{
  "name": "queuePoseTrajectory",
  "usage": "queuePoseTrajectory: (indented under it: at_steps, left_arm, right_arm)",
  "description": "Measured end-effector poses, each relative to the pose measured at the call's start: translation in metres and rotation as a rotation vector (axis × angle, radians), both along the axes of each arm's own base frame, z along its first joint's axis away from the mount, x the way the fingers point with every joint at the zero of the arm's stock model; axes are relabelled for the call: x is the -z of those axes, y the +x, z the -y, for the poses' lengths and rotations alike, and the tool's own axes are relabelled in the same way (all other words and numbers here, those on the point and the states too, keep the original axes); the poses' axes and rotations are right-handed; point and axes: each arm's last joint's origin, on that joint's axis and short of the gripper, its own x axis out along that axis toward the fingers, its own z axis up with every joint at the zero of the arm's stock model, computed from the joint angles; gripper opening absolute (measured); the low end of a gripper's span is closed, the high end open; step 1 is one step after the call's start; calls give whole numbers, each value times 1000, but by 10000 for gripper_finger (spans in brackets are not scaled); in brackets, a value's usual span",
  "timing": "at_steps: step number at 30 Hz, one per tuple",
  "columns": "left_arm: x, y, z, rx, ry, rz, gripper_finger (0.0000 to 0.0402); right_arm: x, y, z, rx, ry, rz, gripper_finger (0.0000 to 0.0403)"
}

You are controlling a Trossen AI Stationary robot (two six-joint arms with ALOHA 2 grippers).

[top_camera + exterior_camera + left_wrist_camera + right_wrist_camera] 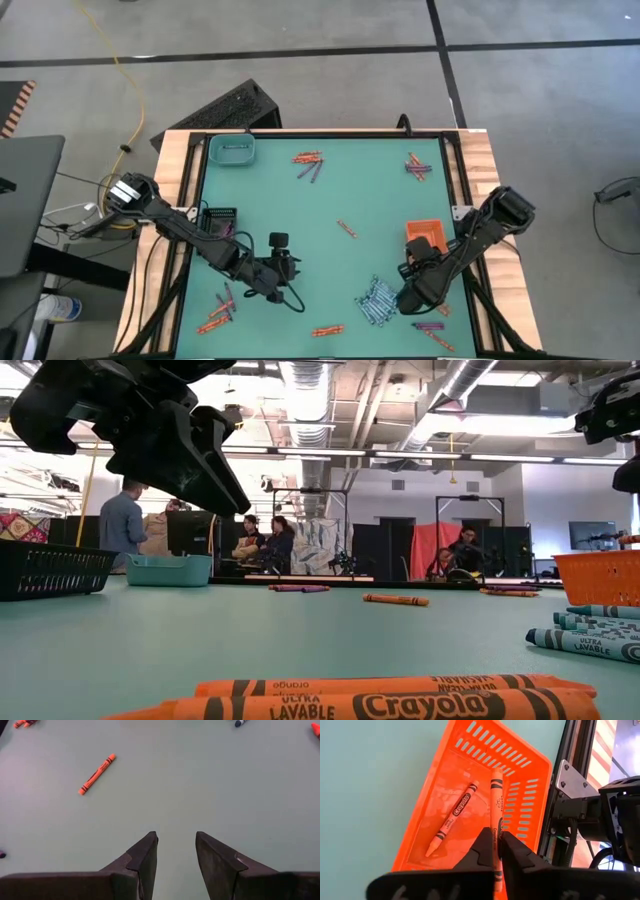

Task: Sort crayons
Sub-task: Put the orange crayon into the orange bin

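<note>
We see the right gripper point(497, 849) at the lower centre of its wrist view, fingers nearly together with an orange crayon point(496, 805) pinched between the tips, the stick pointing up over the orange tray point(532, 780); a second crayon point(454, 817) already lies on the tray floor. In the high view this gripper point(418, 262) sits right of centre, just beside that tray point(424, 233). The left gripper point(176, 851) hangs over bare mat, fingers parted, nothing between them, with a lone orange crayon point(97, 773) in the upper left of its wrist view. Other crayons lie scattered: a blue-grey pile point(377, 302) lower centre, mixed groups point(308, 163) near the top. We judge the sticks light, stiff, paper-wrapped, so fairly grippy but brittle under a hard squeeze; mid-length across the wrapper looks the best hold.
</note>
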Motion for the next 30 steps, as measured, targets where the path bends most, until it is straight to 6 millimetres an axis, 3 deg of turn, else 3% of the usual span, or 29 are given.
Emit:
queuePoseTrajectory:
  at_steps: [8, 13, 16, 23, 30]
  left_arm:
    - [0, 0, 0, 2, 3, -3, 125]
    - [0, 0, 0, 5, 7, -4, 125]
    - [0, 0, 0, 5, 7, -4, 125]
    - [1, 0, 1, 14, -24, -13, 125]
    - [2, -5, 8, 25, -68, -26, 125]
  right_arm:
    - [-1, 0, 2, 7, -13, -13, 96]
    - [-2, 1, 3, -26, -43, 13, 110]
    - [-6, 8, 1, -136, -79, 86, 112]
    - [-3, 56, 6, -451, -84, 301, 112]
    - [4, 106, 43, -590, -27, 349, 112]
